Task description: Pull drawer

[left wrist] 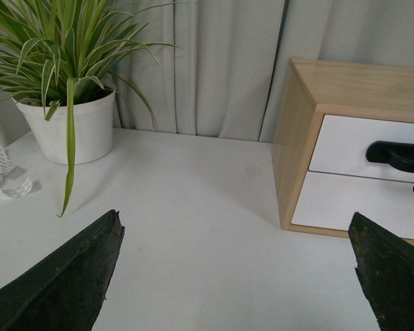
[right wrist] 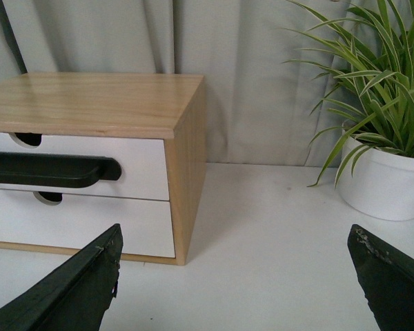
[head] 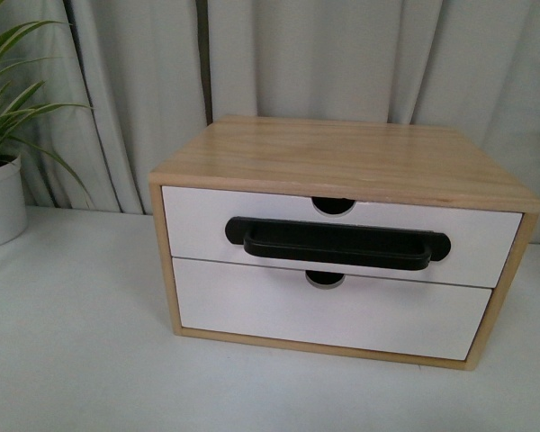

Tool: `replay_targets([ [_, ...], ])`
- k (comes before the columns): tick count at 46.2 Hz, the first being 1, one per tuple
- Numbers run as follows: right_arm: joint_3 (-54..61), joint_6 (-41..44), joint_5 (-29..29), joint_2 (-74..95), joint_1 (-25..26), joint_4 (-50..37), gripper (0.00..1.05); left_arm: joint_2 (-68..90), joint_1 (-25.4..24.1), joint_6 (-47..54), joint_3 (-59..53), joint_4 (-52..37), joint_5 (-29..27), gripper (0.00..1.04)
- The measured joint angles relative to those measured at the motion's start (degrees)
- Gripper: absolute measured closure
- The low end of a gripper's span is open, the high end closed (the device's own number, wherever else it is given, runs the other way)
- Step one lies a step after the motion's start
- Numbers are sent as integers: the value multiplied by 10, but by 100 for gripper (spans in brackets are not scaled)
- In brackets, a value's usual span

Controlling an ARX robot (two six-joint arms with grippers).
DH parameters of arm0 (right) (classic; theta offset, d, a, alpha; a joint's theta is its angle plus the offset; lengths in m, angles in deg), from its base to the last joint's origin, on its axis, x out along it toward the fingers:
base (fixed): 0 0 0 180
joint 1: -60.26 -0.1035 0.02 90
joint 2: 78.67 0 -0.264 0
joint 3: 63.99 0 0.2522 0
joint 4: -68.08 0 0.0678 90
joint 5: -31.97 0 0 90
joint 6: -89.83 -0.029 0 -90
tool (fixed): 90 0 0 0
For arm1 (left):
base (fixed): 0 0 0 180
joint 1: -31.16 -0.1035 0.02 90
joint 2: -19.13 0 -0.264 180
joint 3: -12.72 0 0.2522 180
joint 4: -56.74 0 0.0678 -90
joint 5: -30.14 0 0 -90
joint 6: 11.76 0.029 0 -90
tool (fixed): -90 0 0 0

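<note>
A light wood cabinet (head: 342,153) stands on the white table. Its upper drawer (head: 198,220) has a white front, a long black bar handle (head: 337,243) and a half-round notch (head: 333,205) in its top edge; it sits flush and shut. Below it is a plain white drawer front (head: 333,315) with no handle. No arm shows in the front view. My left gripper (left wrist: 234,227) is open over bare table, left of the cabinet (left wrist: 297,138), with the handle (left wrist: 400,155) at the frame edge. My right gripper (right wrist: 234,238) is open, right of the cabinet (right wrist: 186,158); the handle (right wrist: 48,170) is apart from it.
A white pot with a striped green plant (head: 0,193) stands at the table's left, also in the left wrist view (left wrist: 69,124). Another potted plant (right wrist: 386,179) stands right of the cabinet. A curled paper strip (left wrist: 3,172) lies by the left pot. Grey curtains (head: 342,54) hang behind.
</note>
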Motion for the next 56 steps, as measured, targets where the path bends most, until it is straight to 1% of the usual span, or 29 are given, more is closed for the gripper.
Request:
replay_targets([
  [36, 0, 0, 0, 0, 0, 0, 9, 0, 0, 0, 0, 0, 0, 6],
  [37, -1, -3, 13, 3, 3, 6, 9, 0, 0, 0, 0, 0, 0, 6],
  [38, -14, -8, 49, 17, 15, 40, 9, 0, 0, 0, 0, 0, -2, 6],
  [39, -30, -9, 109, 44, 29, 79, 9, 9, 15, 8, 0, -7, -54, 6],
  [41, -50, -9, 173, 90, 43, 109, 9, 53, 73, 37, 7, -35, -217, 6],
  [42, -55, -8, 190, 106, 46, 111, 9, 70, 89, 45, 10, -43, -263, 6],
  [43, -60, -7, 205, 122, 50, 112, 9, 85, 104, 55, 12, -52, -300, 6],
  [46, -82, 7, 238, 166, 55, 111, 9, 127, 122, 74, 19, -81, -346, 6],
  [47, -87, 14, 243, 174, 56, 111, 9, 144, 125, 83, 22, -95, -345, 6],
  [49, -111, 42, 266, 221, 62, 100, 9, 191, 128, 102, 35, -129, -319, 6],
  [51, -138, 78, 281, 267, 63, 93, 9, 249, 130, 129, 55, -168, -259, 6],
  [52, -146, 90, 287, 282, 63, 93, 9, 264, 131, 135, 60, -178, -242, 6],
  [56, -176, 133, 304, 332, 58, 98, 9, 343, 136, 171, 96, -210, -136, 6],
])
